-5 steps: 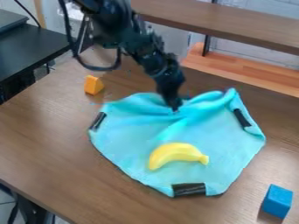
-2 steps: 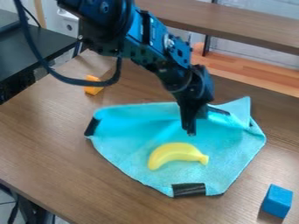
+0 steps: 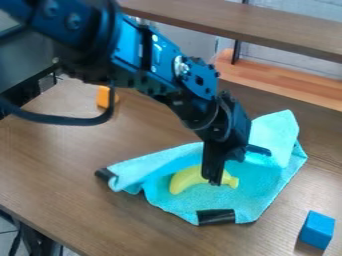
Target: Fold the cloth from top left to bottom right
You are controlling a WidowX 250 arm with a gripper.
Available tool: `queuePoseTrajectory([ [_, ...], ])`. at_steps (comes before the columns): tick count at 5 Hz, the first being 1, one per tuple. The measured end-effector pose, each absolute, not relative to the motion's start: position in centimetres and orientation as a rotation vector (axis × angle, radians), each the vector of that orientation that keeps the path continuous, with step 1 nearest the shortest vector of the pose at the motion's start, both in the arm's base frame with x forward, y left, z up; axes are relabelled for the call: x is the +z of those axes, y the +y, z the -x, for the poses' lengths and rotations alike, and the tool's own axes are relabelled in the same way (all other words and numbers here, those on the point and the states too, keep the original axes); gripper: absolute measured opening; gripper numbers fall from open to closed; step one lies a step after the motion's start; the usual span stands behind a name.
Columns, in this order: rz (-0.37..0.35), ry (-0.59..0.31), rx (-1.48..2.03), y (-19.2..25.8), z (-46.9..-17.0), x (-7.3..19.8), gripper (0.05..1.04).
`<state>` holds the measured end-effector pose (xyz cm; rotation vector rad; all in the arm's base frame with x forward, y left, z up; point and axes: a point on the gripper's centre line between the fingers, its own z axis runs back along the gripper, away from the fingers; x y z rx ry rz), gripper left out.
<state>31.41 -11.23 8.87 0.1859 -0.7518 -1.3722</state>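
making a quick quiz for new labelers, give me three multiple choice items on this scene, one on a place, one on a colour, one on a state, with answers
1. Where is the blue block?
a) on the shelf
b) in a bowl
c) on the table

2. What colour is the banana?
a) yellow
b) red
c) white

3. How is the cloth?
a) fully flat
b) partly folded
c) rolled into a tube

Answers:
1. c, it rests on the wood at lower right.
2. a, its visible skin is yellow.
3. b, its upper part is creased and doubled over.
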Motion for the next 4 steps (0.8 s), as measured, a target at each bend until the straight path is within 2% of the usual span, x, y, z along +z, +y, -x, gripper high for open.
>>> queuePoseTrajectory([
  [1, -0.179, -0.736, -1.388, -10.8, -29.8, 8.6, 0.071],
  [2, -0.147, -0.713, -1.375, -10.4, -28.7, 8.7, 0.199],
  [3, -0.086, -0.669, -1.339, -9.4, -28.1, 8.9, 0.446],
  [4, -0.003, -0.626, -1.313, -9.0, -28.1, 9.7, 0.78],
])
